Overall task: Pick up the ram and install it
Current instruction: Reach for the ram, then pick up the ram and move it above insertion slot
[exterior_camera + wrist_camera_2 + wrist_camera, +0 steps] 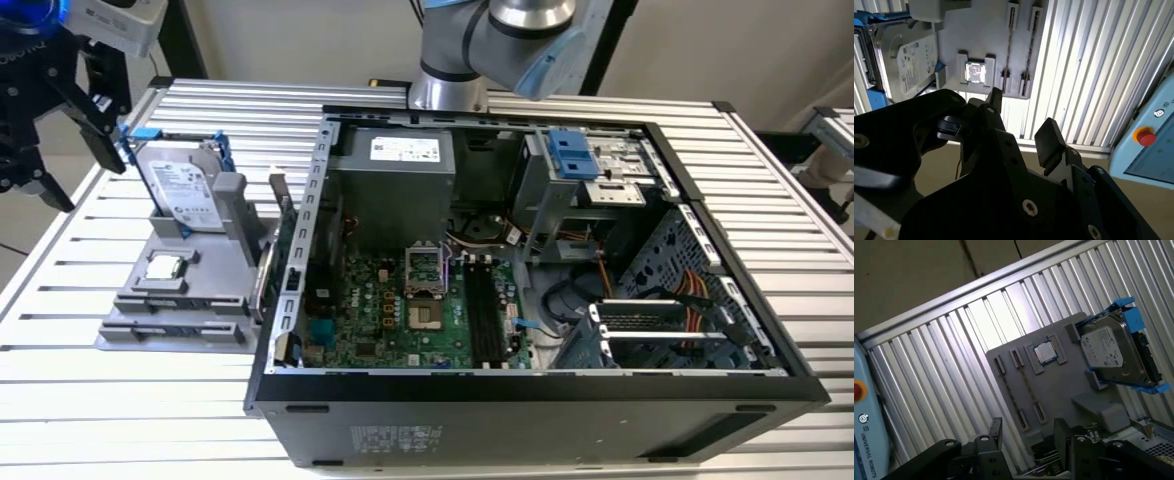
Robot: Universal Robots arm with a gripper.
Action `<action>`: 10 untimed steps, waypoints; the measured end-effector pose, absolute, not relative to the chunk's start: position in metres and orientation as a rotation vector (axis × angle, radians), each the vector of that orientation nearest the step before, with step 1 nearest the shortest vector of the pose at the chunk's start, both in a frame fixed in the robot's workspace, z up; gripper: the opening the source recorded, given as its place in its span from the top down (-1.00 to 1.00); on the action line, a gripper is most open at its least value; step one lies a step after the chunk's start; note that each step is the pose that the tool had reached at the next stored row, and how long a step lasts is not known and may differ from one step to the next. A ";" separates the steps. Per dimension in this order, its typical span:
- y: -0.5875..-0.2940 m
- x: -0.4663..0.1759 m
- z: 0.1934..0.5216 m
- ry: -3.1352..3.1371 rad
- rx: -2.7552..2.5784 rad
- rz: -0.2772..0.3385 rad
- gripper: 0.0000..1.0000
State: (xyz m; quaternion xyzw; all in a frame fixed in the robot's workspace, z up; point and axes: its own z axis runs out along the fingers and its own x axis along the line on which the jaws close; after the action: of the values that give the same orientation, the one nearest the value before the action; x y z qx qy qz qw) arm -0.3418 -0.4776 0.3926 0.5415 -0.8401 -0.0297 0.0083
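Grey tray (1064,390) holds what looks like the ram (1027,386), edge-up in a slot just beside its processor chip (1044,353). Thin, stiff and fragile, I judge: pinch its long faces. Gripper (1028,424) hangs near the tray, spread wide, empty.

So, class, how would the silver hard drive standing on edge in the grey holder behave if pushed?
The hard drive looks rigid: a flat metal box. Standing on edge, it could probably tip if pushed sideways. Its smooth casing may be slippery; the blue clips likely flex.
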 end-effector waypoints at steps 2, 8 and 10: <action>-0.478 -0.342 0.393 -2.607 1.719 -0.092 -1.00; -0.478 -0.342 0.393 -2.554 1.794 -0.092 -1.00; -0.478 -0.342 0.393 -2.536 1.819 -0.091 -1.00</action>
State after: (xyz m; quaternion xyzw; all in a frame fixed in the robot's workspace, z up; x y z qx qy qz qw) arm -0.3418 -0.4776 0.3926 0.5825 -0.8122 -0.0292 0.0097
